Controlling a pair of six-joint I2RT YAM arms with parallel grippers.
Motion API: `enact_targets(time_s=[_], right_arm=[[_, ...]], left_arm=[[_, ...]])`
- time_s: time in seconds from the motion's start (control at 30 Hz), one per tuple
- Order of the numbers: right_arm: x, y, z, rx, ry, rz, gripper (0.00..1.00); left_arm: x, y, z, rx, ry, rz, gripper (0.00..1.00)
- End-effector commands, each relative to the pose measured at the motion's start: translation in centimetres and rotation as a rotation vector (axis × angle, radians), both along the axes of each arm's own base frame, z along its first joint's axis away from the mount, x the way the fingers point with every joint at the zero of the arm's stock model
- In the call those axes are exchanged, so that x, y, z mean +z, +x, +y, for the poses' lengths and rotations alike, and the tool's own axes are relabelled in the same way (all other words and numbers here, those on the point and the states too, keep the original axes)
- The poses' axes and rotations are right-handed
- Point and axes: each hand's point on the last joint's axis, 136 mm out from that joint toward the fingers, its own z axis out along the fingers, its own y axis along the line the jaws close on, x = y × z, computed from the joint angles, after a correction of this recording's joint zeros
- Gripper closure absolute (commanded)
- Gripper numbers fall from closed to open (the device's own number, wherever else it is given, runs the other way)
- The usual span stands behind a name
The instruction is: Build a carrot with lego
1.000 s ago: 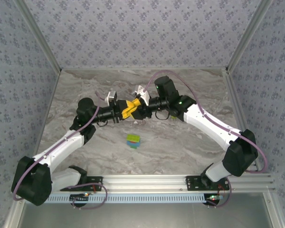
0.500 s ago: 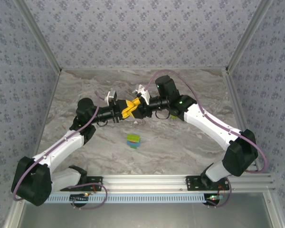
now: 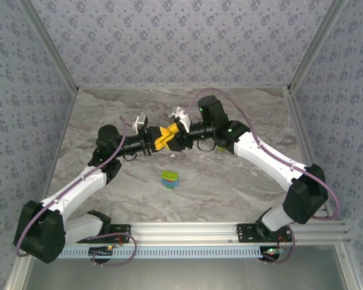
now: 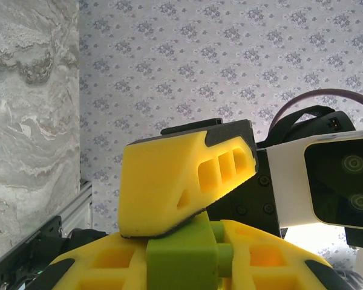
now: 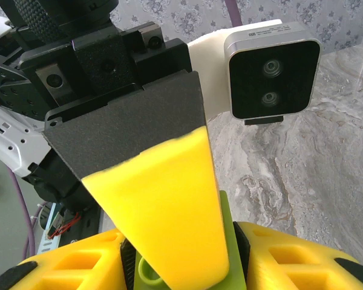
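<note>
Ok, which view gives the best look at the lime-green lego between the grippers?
Left wrist: the lime-green lego sits large, mostly clear, in the left gripper. Right wrist shows its edges behind a yellow finger; from the top external, the meeting grippers cover it.

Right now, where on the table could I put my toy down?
On the grey marbled table the back strip by the patterned wall is bare, also the patch right of the small green-and-blue brick stack. Crowded: the middle, where left tool and right tool meet.
</note>
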Motion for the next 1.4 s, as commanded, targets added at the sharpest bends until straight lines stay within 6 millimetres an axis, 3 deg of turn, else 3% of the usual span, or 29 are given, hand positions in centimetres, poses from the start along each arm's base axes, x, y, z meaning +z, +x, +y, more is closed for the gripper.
enact_targets(time_s=[0.0,0.37,0.47,0.57,1.17,1.37], right_arm=[[3.9,0.2,0.8,0.023,0.096,-0.075,0.54],[4.5,0.0,1.4,0.038,0.114,-0.079,0.67],[4.5,-0.1,1.6,0.042,0.113,-0.076,0.69],[4.4,-0.1,1.7,0.044,0.11,-0.075,0.7],[5.0,-0.3,1.5,0.044,0.11,-0.079,0.72],[4.7,-0.5,1.1,0.045,0.082,-0.081,0.72]], left_arm=[[-0.4,-0.5,-0.1,-0.01,0.009,0.002,0.92],[-0.4,-0.5,-0.1,-0.009,0.012,0.001,0.91],[-0.5,-0.6,0.0,-0.009,0.015,0.002,0.86],[-0.9,-0.6,0.0,-0.009,0.033,0.013,0.74],[-3.2,-1.4,-0.1,-0.051,0.139,0.028,0.66],[-3.4,-0.8,0.2,-0.045,0.142,0.041,0.6]])
